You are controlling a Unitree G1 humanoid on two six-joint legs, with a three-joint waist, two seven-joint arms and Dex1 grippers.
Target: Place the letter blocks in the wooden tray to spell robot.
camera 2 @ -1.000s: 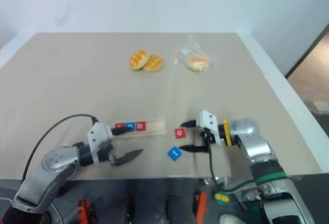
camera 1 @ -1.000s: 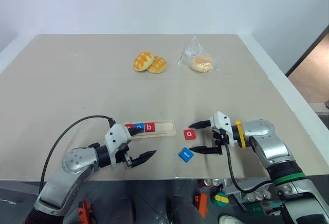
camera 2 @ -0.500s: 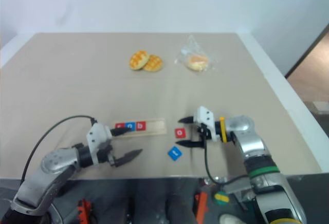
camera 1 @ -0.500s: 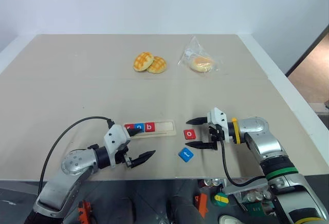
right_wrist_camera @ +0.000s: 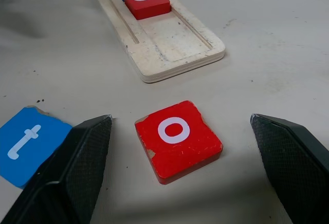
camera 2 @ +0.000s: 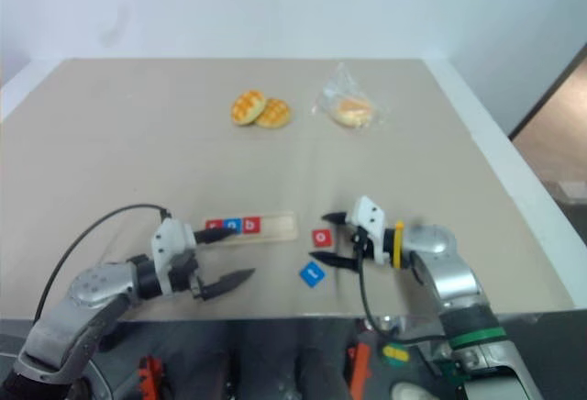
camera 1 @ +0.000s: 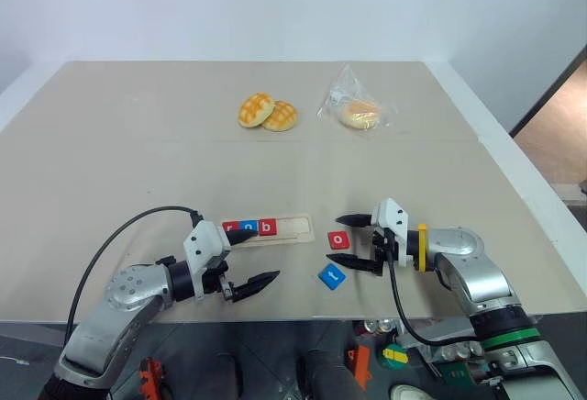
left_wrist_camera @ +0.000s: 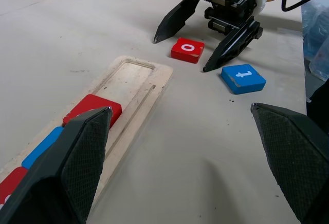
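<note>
The wooden tray point(camera 1: 295, 227) lies near the table's front edge and holds three letter blocks at its left end: a red one, a blue o point(left_wrist_camera: 43, 147) and a red b point(camera 1: 267, 227). The tray's right part is bare. A red o block point(camera 1: 338, 240) lies on the table just right of the tray. My right gripper point(camera 1: 337, 239) is open, with one finger on each side of it and not touching. A blue t block point(camera 1: 332, 276) lies in front of it. My left gripper point(camera 1: 263, 253) is open and empty at the tray's left front, its upper finger over the leftmost block.
Two golden waffle-patterned buns point(camera 1: 267, 112) and a bun in a clear bag point(camera 1: 356, 111) lie at the far middle of the table. The table's front edge point(camera 1: 303, 316) runs close below both grippers.
My right gripper has turned a little, its near finger swinging left alongside the red o block. The blocks, the tray and my left gripper have stayed put.
</note>
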